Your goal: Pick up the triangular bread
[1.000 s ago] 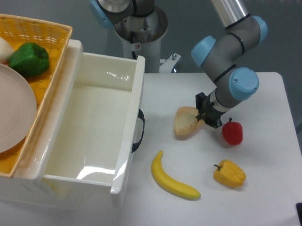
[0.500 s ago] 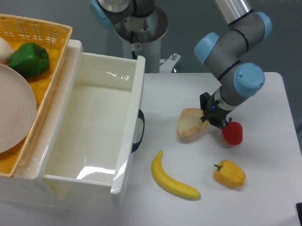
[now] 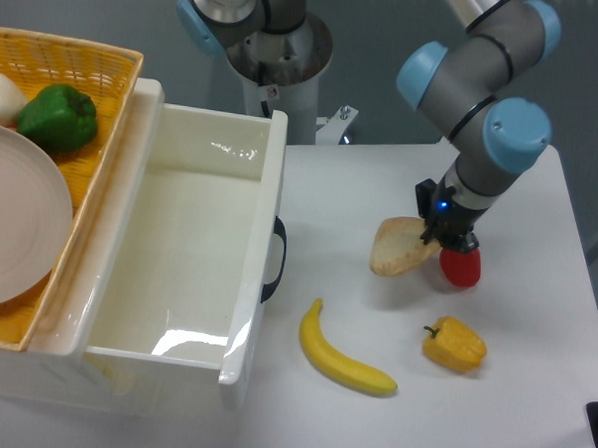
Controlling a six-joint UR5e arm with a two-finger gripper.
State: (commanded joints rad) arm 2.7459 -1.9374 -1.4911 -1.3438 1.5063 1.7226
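The triangular bread [image 3: 398, 247] is a light tan toast slice with a golden crust, tilted and held a little above the white table. My gripper [image 3: 438, 236] is shut on its right edge, and the fingertips are mostly hidden under the black wrist. The red pepper [image 3: 461, 268] sits just right of and below the gripper, partly covered by it.
A yellow banana [image 3: 343, 357] lies in front of the bread and a yellow pepper [image 3: 455, 345] at the front right. A white bin [image 3: 265, 198] stands to the left. A yellow basket [image 3: 106, 87] beyond it holds a plate and a green pepper [image 3: 58, 116].
The gripper has moved to the right with the bread in it, by about a bread's half-width, now over the red pepper's left side. Other objects have not moved.
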